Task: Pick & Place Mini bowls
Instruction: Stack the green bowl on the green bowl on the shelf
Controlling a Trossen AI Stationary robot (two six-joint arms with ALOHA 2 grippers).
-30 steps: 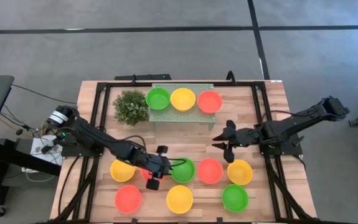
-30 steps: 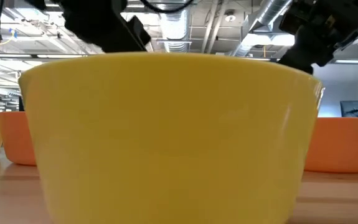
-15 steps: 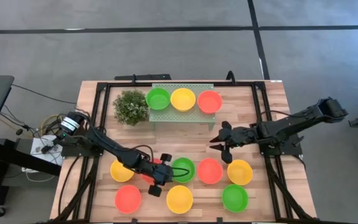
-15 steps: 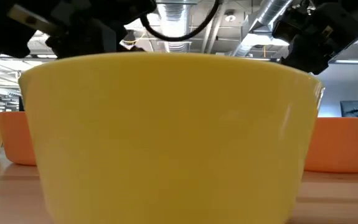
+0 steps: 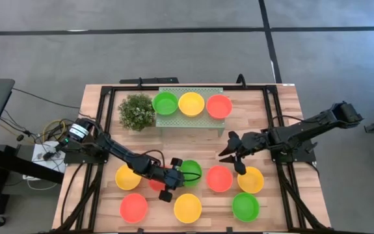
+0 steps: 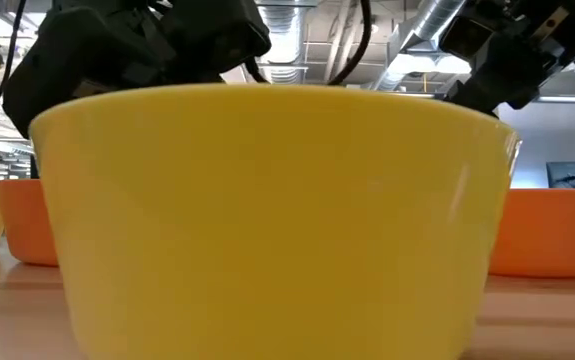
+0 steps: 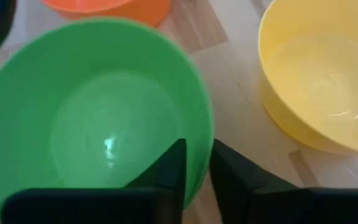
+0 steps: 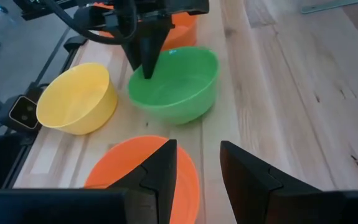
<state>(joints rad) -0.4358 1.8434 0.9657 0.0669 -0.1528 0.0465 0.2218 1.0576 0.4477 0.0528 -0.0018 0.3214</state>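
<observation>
Your left gripper (image 7: 194, 163) straddled the rim of the green bowl (image 7: 98, 112), mid-table toward the near edge, fingers thinly pinching the wall. That hold could slip, tipping it into the yellow bowl (image 7: 322, 74) just beside. Your right gripper (image 8: 197, 158) hung open above an orange bowl (image 8: 141, 163).

Eleven mini bowls (image 5: 191, 103), one plant (image 5: 136, 112), one tray (image 5: 190, 120), two arms (image 5: 118, 155)

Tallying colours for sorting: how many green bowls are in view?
3. Back green bowl sits on the tray; middle green bowl has the left pincer at its rim; front green bowl sits near-right. The arm may hide others.
</observation>
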